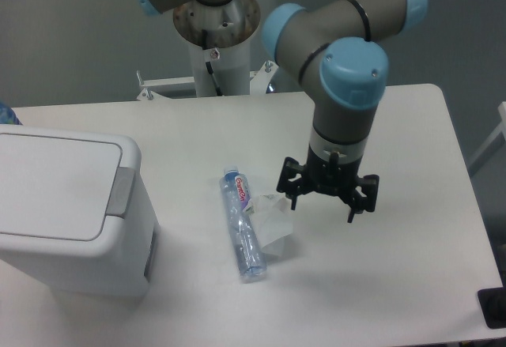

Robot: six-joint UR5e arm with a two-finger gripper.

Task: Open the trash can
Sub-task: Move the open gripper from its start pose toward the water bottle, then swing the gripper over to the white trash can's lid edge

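Note:
The trash can (pixel 67 213) is a large white boxy bin at the left edge of the table, its flat lid down and a grey push tab (pixel 121 192) on the lid's right side. My gripper (pixel 325 204) hangs over the middle of the table, far to the right of the bin, fingers spread and pointing down with nothing between them. It hovers just right of the crumpled paper.
A clear water bottle (pixel 243 225) with a blue cap lies on the table between bin and gripper. Crumpled white paper (pixel 274 221) rests against the bottle's right side. The arm's base pedestal (pixel 215 39) stands at the table's far edge.

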